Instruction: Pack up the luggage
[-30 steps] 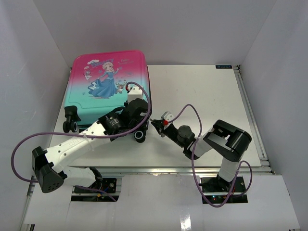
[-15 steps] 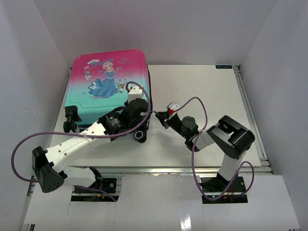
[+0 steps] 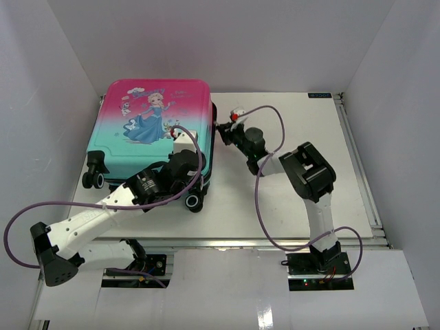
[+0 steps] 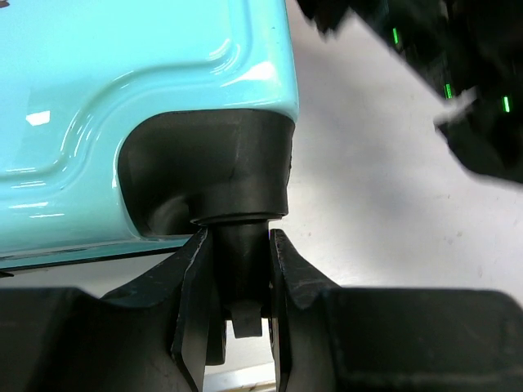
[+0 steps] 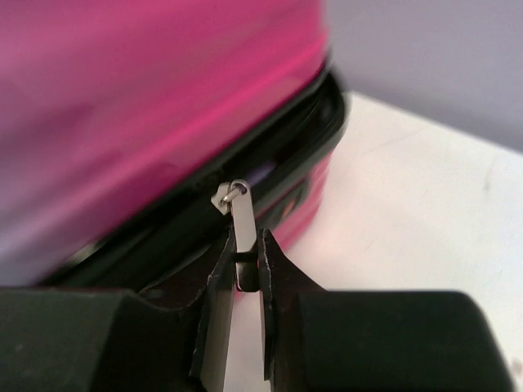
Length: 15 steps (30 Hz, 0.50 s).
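The luggage (image 3: 148,124), a pink-to-teal suitcase with a cartoon princess in a blue dress, lies flat at the table's back left. My left gripper (image 3: 196,184) is shut on the stem of its near right black wheel (image 4: 241,261), under the teal shell (image 4: 147,73). My right gripper (image 3: 221,128) is at the suitcase's right side, shut on the silver zipper pull (image 5: 243,237). The zip there is partly open, with a dark gap between the pink shells (image 5: 122,106). The other wheel (image 3: 93,179) shows at the near left corner.
The white table (image 3: 295,172) stretches to the right of the suitcase, with a metal rail (image 3: 359,165) along its right edge. White walls close in at the left, back and right. Purple cables loop from both arms.
My right gripper has moved up along the suitcase's right side, from near the bottom wheel toward the pink end. The suitcase and my left arm have shifted slightly left.
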Tool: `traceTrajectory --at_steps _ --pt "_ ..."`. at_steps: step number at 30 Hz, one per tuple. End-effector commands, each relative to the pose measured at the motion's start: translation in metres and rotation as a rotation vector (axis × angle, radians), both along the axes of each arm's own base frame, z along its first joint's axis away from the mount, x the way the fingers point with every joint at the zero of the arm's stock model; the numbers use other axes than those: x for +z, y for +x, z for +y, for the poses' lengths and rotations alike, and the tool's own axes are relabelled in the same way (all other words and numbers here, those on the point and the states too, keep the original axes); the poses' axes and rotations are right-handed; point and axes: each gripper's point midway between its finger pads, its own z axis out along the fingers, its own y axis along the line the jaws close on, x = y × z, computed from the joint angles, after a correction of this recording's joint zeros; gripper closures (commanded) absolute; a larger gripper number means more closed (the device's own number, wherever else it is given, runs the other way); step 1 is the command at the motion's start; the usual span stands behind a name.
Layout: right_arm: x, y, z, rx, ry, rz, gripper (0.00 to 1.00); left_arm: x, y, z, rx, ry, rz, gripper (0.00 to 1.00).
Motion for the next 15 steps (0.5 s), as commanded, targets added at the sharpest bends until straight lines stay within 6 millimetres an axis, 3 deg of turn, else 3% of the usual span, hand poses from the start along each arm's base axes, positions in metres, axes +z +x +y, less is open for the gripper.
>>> traceTrajectory --at_steps 1,7,12,15 --pt "0.050 0.090 -0.048 -0.240 0.127 -0.058 0.92 0.047 -0.008 0.008 -0.041 -0.059 -0.104 1.00" --pt "0.048 0.157 -0.065 -0.304 0.240 0.001 0.92 0.033 -0.022 0.010 -0.094 -0.020 -0.060 1.00" --pt "0.034 0.187 -0.086 -0.330 0.290 0.048 0.92 0.032 -0.029 0.011 -0.142 -0.021 -0.063 1.00" --pt "0.037 0.189 -0.091 -0.299 0.351 0.046 0.92 0.036 -0.029 0.008 -0.165 -0.031 -0.090 1.00"
